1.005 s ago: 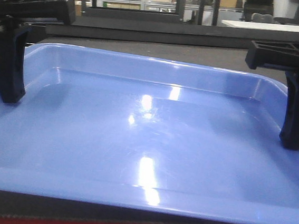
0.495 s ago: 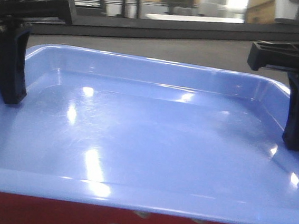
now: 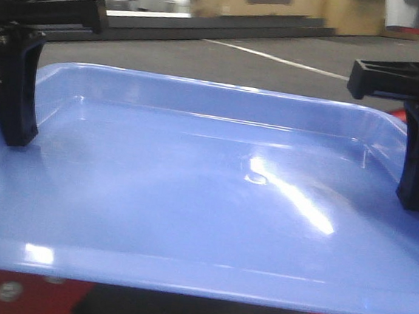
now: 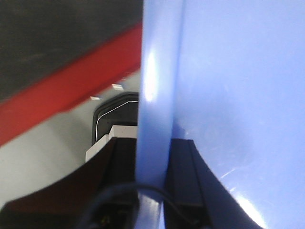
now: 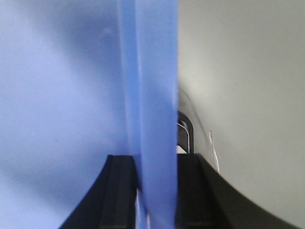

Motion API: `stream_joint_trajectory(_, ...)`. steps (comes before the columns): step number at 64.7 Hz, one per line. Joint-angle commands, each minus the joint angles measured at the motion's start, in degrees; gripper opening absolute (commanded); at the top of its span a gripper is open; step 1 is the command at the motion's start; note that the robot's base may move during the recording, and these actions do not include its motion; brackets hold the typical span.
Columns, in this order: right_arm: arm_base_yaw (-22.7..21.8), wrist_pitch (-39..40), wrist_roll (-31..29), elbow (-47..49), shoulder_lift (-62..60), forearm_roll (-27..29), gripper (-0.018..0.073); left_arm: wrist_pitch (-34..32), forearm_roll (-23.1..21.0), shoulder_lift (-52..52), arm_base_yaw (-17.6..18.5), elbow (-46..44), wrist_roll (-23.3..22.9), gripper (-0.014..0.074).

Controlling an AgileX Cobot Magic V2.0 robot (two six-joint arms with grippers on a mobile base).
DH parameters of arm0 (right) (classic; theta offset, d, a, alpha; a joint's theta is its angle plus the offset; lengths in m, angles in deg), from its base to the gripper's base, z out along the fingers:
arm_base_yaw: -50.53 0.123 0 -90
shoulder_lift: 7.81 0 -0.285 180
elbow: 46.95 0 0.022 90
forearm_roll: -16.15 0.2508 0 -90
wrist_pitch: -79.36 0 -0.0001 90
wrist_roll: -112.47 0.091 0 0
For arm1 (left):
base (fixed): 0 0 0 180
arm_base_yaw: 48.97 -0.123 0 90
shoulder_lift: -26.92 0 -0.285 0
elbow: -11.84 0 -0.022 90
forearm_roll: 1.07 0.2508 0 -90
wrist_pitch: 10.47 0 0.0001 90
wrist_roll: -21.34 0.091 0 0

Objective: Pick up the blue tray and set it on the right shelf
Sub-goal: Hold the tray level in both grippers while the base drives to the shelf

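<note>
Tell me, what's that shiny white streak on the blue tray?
Front view: that streak is glare, light bouncing off the glossy blue tray; the room behind is blurred. Left wrist view: another bright patch on its edge. Right wrist view: soft, no glare.

Matte black left claw [image 4: 152, 164] and right claw [image 5: 155, 191], thick flat-sided fingers [image 3: 16, 86], trussed brackets [image 3: 403, 78] on top, thin dark cable [image 4: 114, 189] behind.
</note>
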Motion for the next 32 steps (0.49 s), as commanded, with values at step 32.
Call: stream_joint_trajectory(32, 0.3, 1.5, 0.3, 1.7, -2.3, 1.5, 0.0116, -1.5, -2.4, -2.1, 0.8, -2.0, -1.2, -0.0017)
